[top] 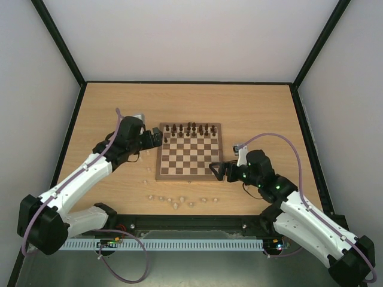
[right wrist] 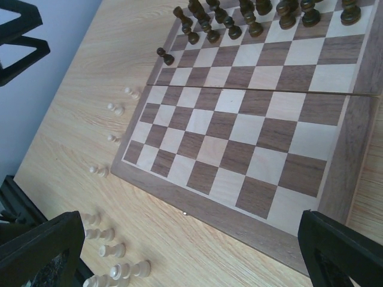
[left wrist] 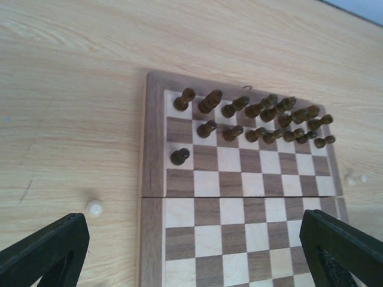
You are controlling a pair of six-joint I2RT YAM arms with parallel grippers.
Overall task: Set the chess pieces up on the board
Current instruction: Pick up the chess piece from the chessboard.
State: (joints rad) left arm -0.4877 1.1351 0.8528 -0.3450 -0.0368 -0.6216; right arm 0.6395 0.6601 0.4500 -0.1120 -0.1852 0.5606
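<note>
The board [top: 187, 177] lies mid-table. The dark chess pieces [top: 190, 130] fill its two far rows, and one dark pawn [top: 166, 140] stands a row forward at the left. Cream pieces [top: 175, 202] lie scattered on the table in front of the board and to its left [top: 147, 170]. My left gripper [top: 158, 139] is open and empty at the board's far left corner. In the left wrist view [left wrist: 194, 263] it hovers over bare squares near the lone pawn [left wrist: 179, 156]. My right gripper [top: 216, 170] is open and empty at the board's near right corner. In the right wrist view [right wrist: 191, 263] it is above the board's border [right wrist: 251, 230].
A cream pawn [left wrist: 94, 207] stands on the table just left of the board's border [left wrist: 152, 179]. Several cream pieces [right wrist: 111, 251] stand upright near the table's front edge. Black frame rails and white walls enclose the table.
</note>
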